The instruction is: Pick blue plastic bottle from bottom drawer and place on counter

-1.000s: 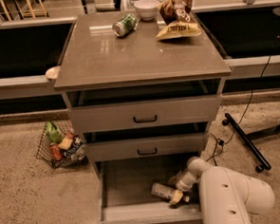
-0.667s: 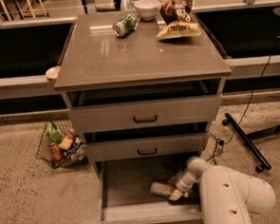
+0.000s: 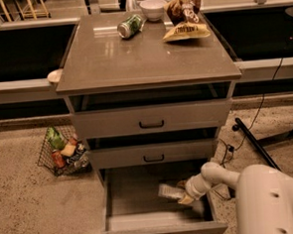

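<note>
The blue plastic bottle, small and pale, lies on its side at the right of the open bottom drawer. My gripper reaches down into the drawer from the right and is shut on the bottle's right end, holding it just above the drawer floor. My white arm fills the lower right corner. The counter is the glossy grey-brown top of the cabinet, above the two upper drawers.
On the counter's far edge are a green can on its side, a white bowl and a chip bag. A wire basket of items stands on the floor at left. A black stand leg and cables lie at right.
The gripper and the bottle have risen slightly together in the drawer. Nothing on the counter has moved.
</note>
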`<state>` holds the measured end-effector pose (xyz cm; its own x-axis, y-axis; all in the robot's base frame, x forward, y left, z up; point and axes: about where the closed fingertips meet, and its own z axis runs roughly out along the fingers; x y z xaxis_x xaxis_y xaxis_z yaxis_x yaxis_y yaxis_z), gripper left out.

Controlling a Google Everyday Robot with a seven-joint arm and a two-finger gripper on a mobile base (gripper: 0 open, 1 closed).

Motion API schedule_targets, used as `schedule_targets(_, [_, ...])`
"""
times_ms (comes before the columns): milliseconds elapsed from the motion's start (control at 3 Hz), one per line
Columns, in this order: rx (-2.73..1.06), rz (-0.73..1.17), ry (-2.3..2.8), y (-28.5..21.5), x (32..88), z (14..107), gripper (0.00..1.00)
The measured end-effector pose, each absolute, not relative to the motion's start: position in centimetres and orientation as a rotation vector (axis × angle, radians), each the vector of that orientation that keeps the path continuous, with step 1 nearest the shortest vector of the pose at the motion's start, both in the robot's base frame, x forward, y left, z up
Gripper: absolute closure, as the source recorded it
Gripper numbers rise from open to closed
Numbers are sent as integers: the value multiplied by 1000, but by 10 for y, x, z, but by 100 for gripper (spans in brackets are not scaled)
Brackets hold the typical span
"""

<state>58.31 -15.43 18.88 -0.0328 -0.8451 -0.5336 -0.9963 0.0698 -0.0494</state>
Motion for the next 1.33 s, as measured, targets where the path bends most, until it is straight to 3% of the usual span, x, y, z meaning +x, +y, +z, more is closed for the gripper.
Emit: schedule_targets(1333, [-2059, 441, 1658, -113, 524, 296, 100])
